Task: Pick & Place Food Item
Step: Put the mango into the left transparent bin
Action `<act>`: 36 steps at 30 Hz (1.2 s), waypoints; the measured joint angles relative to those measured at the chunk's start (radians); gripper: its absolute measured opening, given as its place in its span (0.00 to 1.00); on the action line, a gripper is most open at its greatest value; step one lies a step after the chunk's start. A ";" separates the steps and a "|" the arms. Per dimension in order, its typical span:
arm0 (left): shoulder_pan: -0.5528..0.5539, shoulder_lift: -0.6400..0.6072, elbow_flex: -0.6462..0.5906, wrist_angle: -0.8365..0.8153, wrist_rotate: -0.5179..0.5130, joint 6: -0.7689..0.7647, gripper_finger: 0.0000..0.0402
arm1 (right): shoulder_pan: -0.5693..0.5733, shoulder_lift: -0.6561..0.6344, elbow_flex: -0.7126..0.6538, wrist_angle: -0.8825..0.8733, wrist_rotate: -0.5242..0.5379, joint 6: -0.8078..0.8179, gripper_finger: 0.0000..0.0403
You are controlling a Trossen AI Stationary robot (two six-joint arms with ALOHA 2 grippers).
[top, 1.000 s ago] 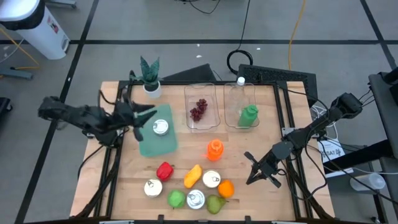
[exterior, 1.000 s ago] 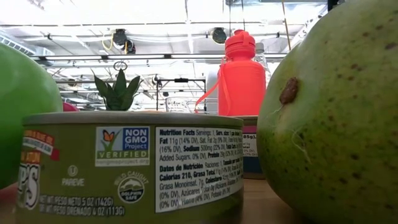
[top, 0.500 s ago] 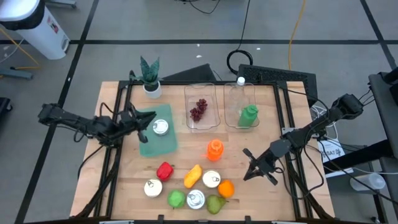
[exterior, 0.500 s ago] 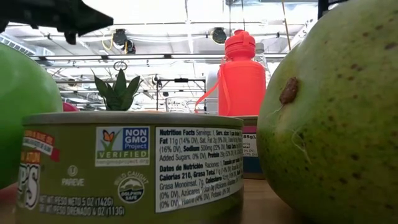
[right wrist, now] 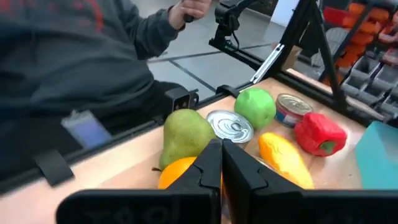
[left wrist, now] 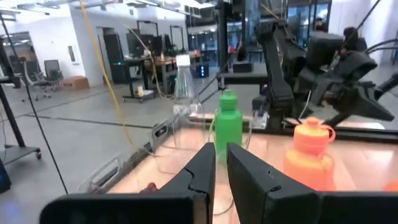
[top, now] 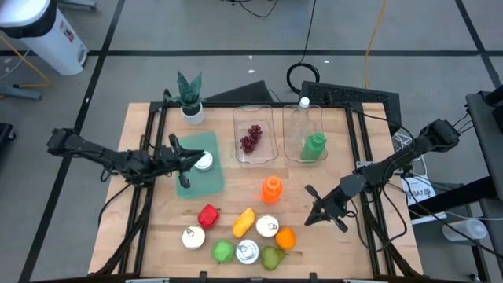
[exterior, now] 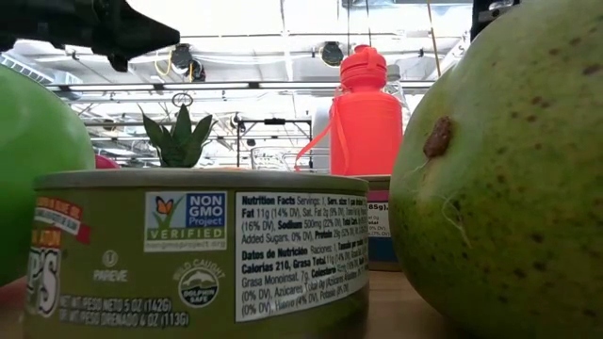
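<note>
Wooden surface (top: 314,196) seen from above: the food is bunched along the near edge, toward the middle. Red pepper (top: 207,215), yellow mango (top: 244,222), orange (top: 284,237), green apple (top: 223,251), pear (top: 272,257) and a few cans. The right end effector (top: 309,216) is pinched shut with nothing in it and sits over the near-right part of the surface, with the orange just beside it toward the middle. So the right arm looks way closer to the food. The left end effector (top: 195,159) is also shut and empty, over the green mat (top: 198,178) near the left edge, right beside a white-lidded can (top: 203,161).

Low view: mostly a can (exterior: 198,247) and the pear (exterior: 499,179) up close, with the orange bottle (exterior: 366,118) behind them. Part of a dark arm shows at the upper corner.

Left wrist view: its fingers (left wrist: 202,171) are together, pointing across at the green bottle (left wrist: 228,124) and orange bottle (left wrist: 308,152), not at the food.

Right wrist view: closed fingertips (right wrist: 214,162) aim straight at the pile, with the orange (right wrist: 180,174) nearest, then the pear (right wrist: 183,134), a can (right wrist: 229,126), the mango (right wrist: 283,158) and the pepper (right wrist: 320,134). The mango's long axis runs roughly away from the end effector. A person in a dark sleeve (right wrist: 68,68) stands past the near edge.
</note>
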 joint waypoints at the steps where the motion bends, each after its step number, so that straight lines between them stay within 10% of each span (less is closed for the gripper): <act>1: 0.000 0.013 0.000 -0.009 0.002 -0.007 0.13 | -0.001 0.003 0.000 0.006 0.010 -0.032 0.00; 11: 0.045 -0.025 -0.001 -0.053 0.244 -0.020 0.13 | -0.002 0.010 0.000 0.083 0.076 -0.137 0.00; 18: 0.076 -0.110 -0.041 -0.138 0.183 -0.020 0.13 | 0.000 0.011 0.031 0.169 0.316 -0.174 0.00; 29: 0.103 -0.118 -0.049 -0.140 0.173 -0.027 0.13 | -0.013 0.343 0.653 -0.564 0.506 -0.119 0.03; 36: 0.104 -0.118 -0.049 -0.176 0.174 -0.046 0.13 | -0.058 0.654 1.045 -0.941 0.435 -0.032 0.28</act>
